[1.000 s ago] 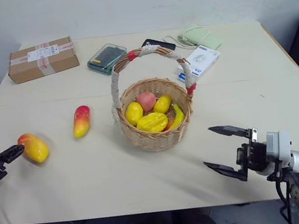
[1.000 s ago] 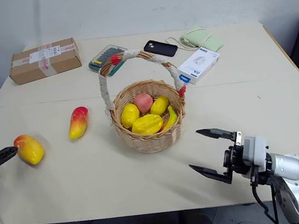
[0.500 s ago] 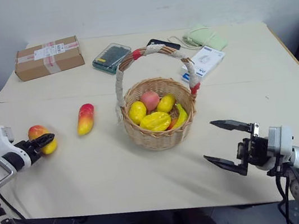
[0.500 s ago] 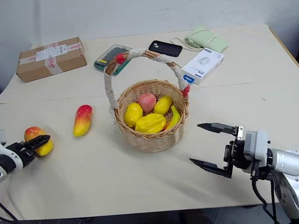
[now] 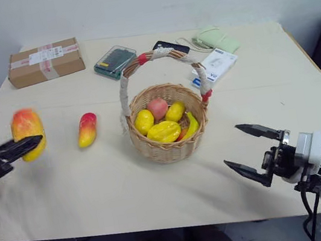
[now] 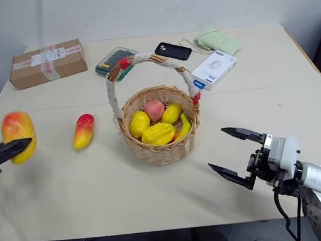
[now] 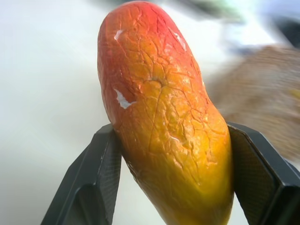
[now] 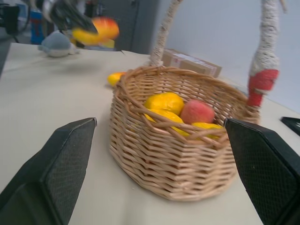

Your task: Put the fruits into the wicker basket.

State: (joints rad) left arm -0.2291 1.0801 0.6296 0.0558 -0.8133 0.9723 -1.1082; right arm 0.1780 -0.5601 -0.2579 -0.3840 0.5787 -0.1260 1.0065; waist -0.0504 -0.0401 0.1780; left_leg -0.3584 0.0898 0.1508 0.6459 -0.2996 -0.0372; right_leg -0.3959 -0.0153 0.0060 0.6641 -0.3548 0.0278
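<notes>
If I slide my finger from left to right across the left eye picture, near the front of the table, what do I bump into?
Left gripper holding the plump mango → long mango → wicker basket of fruits → open right gripper.

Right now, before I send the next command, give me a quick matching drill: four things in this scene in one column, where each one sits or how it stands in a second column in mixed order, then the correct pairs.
Things
1. plump mango
2. long tapered mango
3. pink fruit
4. right gripper

Places or states
A. inside the wicker basket
B. lying on the table, left of the basket
C. open, holding nothing, right of the basket
D. clamped in the left gripper, off the table

Pairs: 1-D, 2-B, 3-A, 4-C
</notes>
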